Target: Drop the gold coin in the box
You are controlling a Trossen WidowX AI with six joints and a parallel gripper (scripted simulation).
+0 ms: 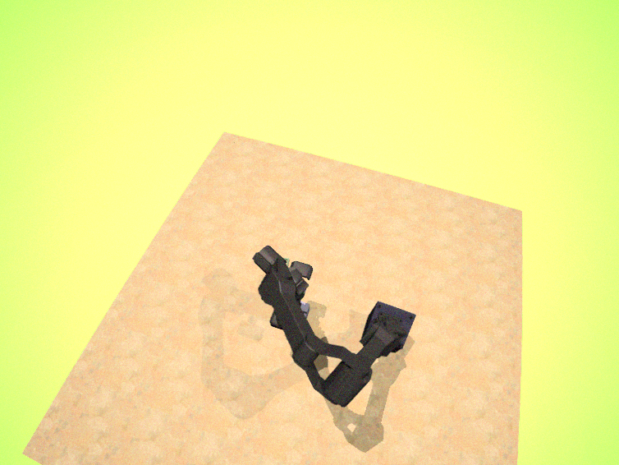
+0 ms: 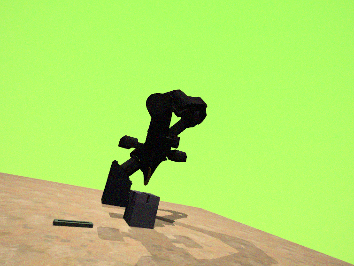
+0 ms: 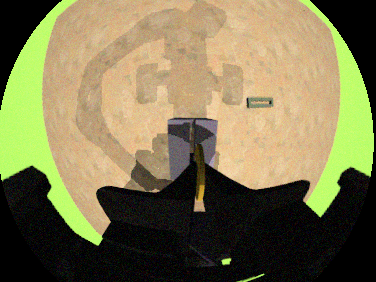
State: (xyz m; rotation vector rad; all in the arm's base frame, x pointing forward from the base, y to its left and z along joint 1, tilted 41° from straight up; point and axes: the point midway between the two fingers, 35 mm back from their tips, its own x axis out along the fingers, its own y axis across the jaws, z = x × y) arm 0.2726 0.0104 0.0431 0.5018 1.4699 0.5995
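Note:
My gripper (image 2: pixel 145 180) (image 3: pixel 197 165) is shut on the gold coin (image 2: pixel 149 172) (image 3: pixel 201 180), which is on edge between the fingertips. It hangs above the grey box (image 2: pixel 140 214) (image 3: pixel 178 152), with a gap below it in the exterior view. In the wrist view the coin looks roughly parallel to the slot (image 3: pixel 192 137) and a little to its right. The dark-green holder (image 2: pixel 73 224) (image 3: pixel 260 106) lies empty on the table. In the top view the arm hides the coin and fingertips, and only a bit of the box (image 1: pixel 304 309) shows.
The arm's base (image 1: pixel 395 319) (image 2: pixel 115 189) stands on the table (image 1: pixel 424 240) (image 2: pixel 25 197), behind the box in the exterior view. The box stands between the base and the camera there, and the holder lies to its left. Arm shadows fall around the box.

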